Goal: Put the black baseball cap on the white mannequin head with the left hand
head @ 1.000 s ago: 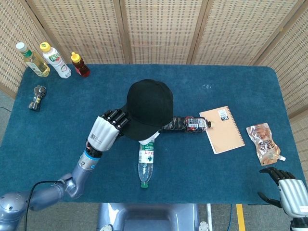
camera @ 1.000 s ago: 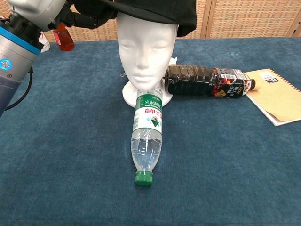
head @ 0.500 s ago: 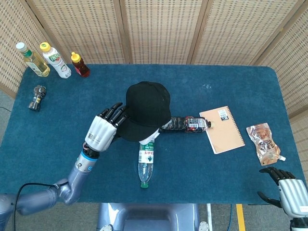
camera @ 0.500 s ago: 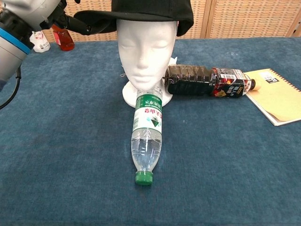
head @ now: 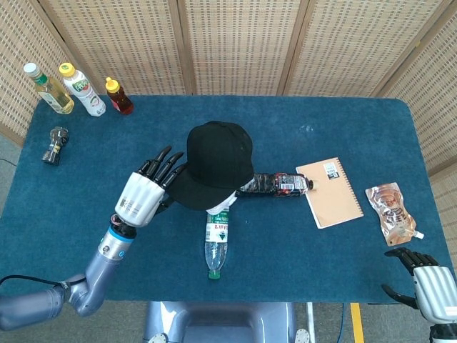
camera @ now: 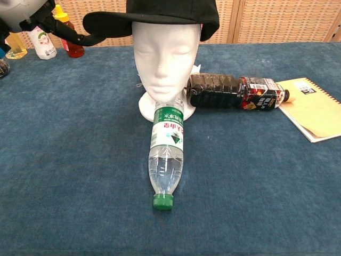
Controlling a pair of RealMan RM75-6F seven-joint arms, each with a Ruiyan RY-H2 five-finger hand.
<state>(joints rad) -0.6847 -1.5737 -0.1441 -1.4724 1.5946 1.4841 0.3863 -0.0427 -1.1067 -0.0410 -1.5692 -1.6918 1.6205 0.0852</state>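
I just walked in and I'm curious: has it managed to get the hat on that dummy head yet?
Pretty much. The black cap sits on the white mannequin head, brim pointing off to one side. The left hand, fingers spread, is beside the brim; whether it touches is unclear. What's left is pulling that hand clear.

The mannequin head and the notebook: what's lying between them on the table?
A dark bottle on its side, seen in both views. Its base is by the mannequin head, its cap toward the notebook.

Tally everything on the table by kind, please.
Bottles: 6 (upright, lying)
Cap: 1
Mannequin head: 1
Notebook: 1
Pouch: 1
Total: 10
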